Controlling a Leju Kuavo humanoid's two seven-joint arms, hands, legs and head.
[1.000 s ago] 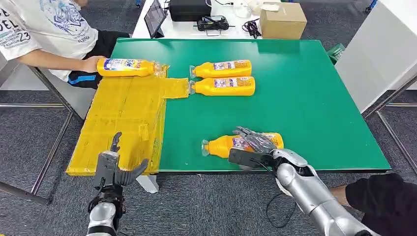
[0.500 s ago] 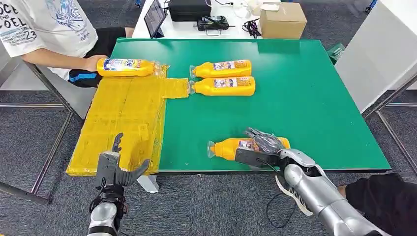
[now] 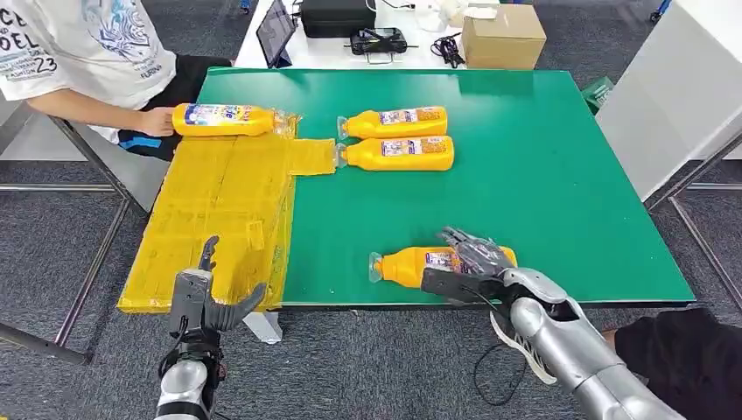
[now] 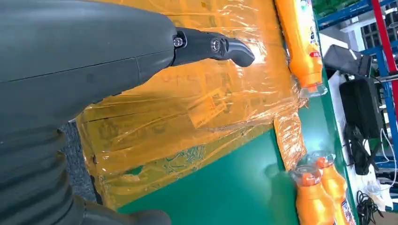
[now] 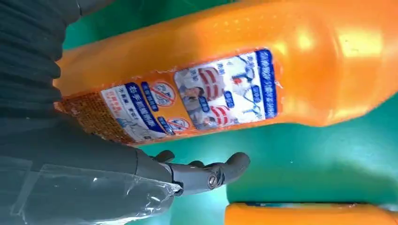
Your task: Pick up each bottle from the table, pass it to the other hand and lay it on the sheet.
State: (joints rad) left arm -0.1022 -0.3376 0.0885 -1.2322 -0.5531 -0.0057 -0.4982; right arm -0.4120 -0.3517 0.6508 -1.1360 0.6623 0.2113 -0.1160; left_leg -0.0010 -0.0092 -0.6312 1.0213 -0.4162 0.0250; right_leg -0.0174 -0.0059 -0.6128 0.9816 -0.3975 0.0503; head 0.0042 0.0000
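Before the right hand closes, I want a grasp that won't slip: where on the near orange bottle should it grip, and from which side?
Grip the near orange bottle across its wide labelled body, coming from above at the base end. It lies on its side on the green table, cap pointing toward the yellow sheet, and the neck tapers. The right hand is already over that part.

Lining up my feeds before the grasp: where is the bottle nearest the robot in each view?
Head view: the bottle lies at the near edge of the green table, its base end under the right robot hand.
Left wrist view: not in it.
Right wrist view: its labelled side runs across the picture, close up.
Shared landmark: the green table.
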